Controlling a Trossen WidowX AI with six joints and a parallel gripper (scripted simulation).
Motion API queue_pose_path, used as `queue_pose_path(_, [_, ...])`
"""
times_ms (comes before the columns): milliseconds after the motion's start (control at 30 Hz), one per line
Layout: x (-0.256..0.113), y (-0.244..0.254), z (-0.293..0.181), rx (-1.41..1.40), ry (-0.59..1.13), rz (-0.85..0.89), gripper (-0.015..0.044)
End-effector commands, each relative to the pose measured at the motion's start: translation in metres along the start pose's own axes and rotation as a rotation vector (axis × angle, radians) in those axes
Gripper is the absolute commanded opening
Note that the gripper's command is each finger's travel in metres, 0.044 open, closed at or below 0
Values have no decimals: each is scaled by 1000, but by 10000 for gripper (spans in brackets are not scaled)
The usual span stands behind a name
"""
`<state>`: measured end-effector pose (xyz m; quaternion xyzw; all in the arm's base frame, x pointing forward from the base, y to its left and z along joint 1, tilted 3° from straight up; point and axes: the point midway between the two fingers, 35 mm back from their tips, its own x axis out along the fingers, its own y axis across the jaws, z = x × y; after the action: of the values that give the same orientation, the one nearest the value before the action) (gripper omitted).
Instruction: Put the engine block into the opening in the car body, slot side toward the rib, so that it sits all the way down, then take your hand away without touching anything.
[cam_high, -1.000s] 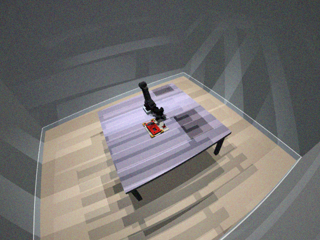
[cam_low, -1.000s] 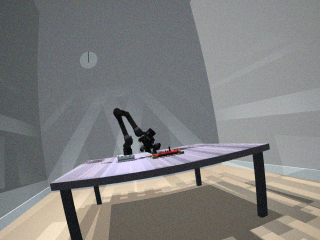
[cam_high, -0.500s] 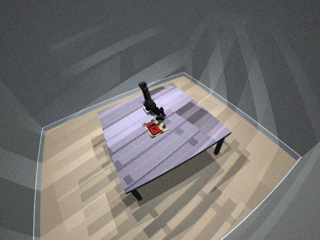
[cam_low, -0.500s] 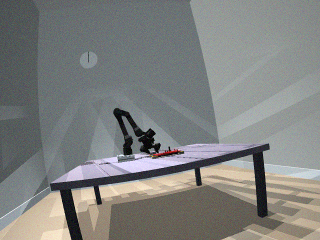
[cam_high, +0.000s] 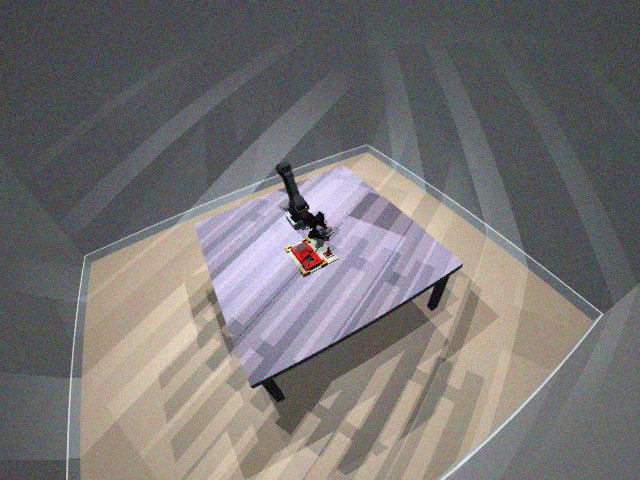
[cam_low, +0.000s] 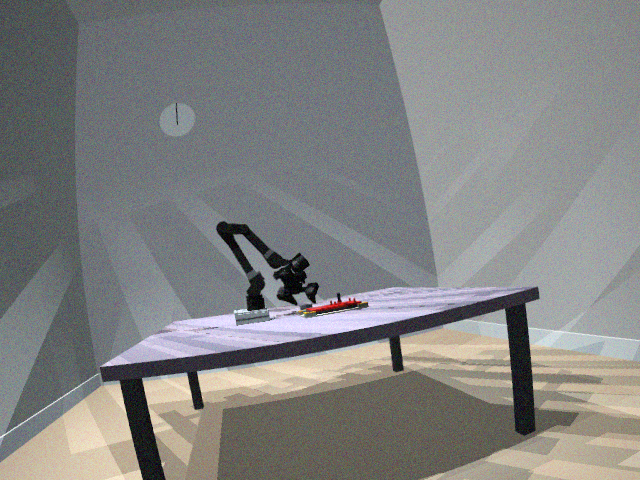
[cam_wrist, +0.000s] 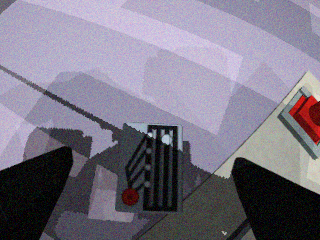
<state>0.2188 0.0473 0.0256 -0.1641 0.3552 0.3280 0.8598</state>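
Note:
The grey engine block (cam_wrist: 172, 170) (cam_low: 306, 306) is outside the car body, with its black-slotted face and red round cap toward the wrist camera. It overlaps the edge of the pale board in the wrist view; what it rests on cannot be told. My gripper (cam_wrist: 152, 156) (cam_low: 303, 301) is wide open, its fingers on either side of the block with gaps and not gripping it. The red car body (cam_high: 301, 255) (cam_low: 338, 305) lies beside the block, outside the wrist view. Its opening and rib are too small to make out.
The pale board (cam_wrist: 262, 135) carries a red piece in a grey frame (cam_wrist: 295, 130) at the right of the wrist view. A dark upright peg (cam_low: 338, 297) stands by the car body. Yellow corner pieces (cam_high: 288, 249) edge the car body. The arm's base (cam_low: 252, 316) stands on the table (cam_high: 320, 320).

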Motion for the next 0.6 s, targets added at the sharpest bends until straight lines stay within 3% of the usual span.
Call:
queue_pose_path(0, [-18, 0, 1, -5, -4, 1, 440])
queue_pose_path(567, [-16, 0, 0, 0, 0, -2, 440])
